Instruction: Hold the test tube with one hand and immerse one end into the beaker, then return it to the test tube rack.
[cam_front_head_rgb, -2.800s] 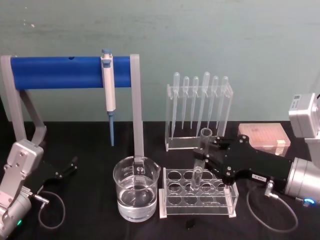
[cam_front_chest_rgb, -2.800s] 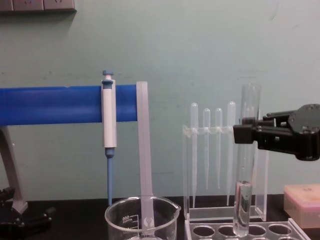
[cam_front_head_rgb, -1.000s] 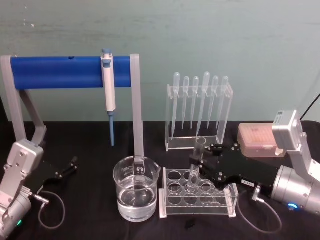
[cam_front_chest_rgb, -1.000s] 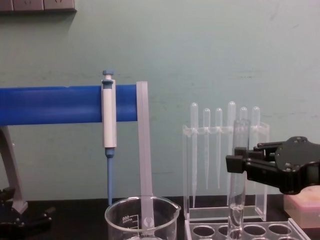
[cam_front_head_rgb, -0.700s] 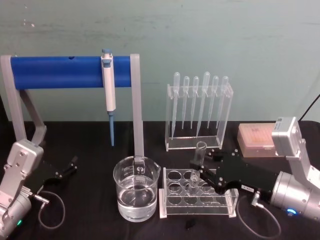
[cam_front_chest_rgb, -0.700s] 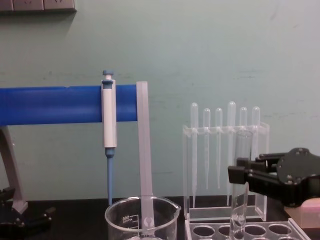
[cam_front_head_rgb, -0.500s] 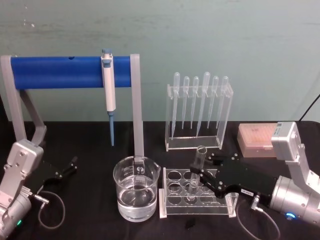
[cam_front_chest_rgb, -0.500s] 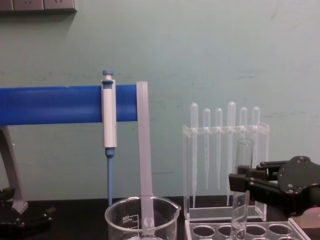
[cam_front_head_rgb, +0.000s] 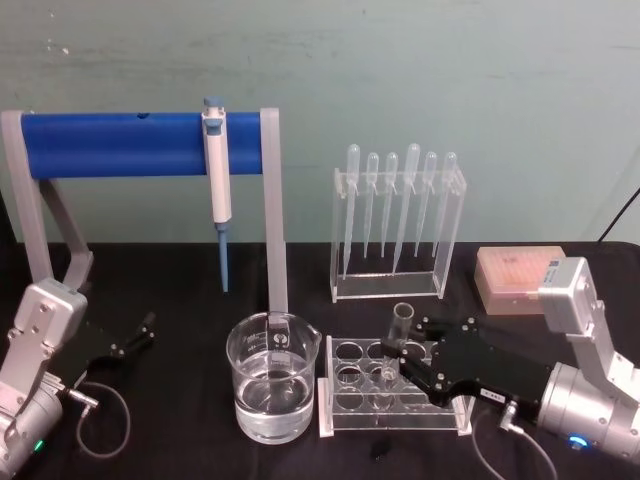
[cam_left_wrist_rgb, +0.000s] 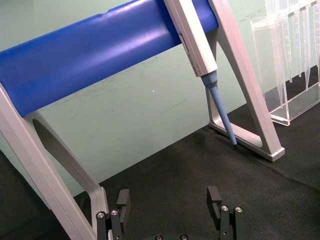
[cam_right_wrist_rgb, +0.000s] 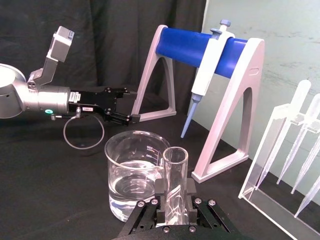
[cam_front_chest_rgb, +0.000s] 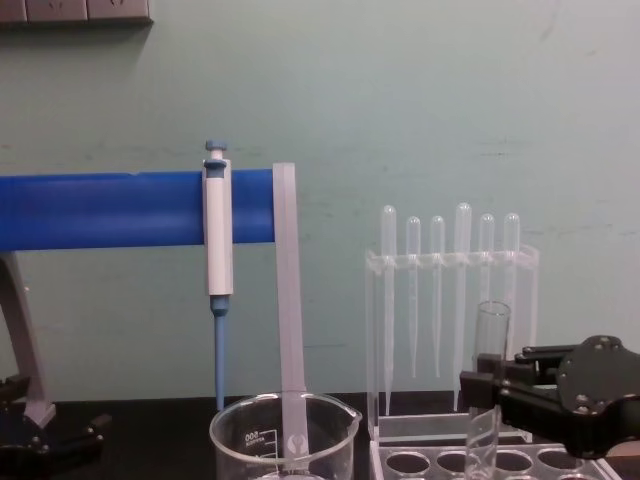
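Glass tube (cam_front_head_rgb: 397, 345) clamped in the right gripper (cam_front_head_rgb: 405, 355) sits low in the rack (cam_front_head_rgb: 345, 410), seemingly the return step; next, release and lift clear.

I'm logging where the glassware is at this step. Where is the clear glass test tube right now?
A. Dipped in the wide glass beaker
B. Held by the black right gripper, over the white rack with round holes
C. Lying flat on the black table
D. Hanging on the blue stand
B: the right gripper is shut on the upright test tube, whose lower end is at the white rack, beside the beaker.
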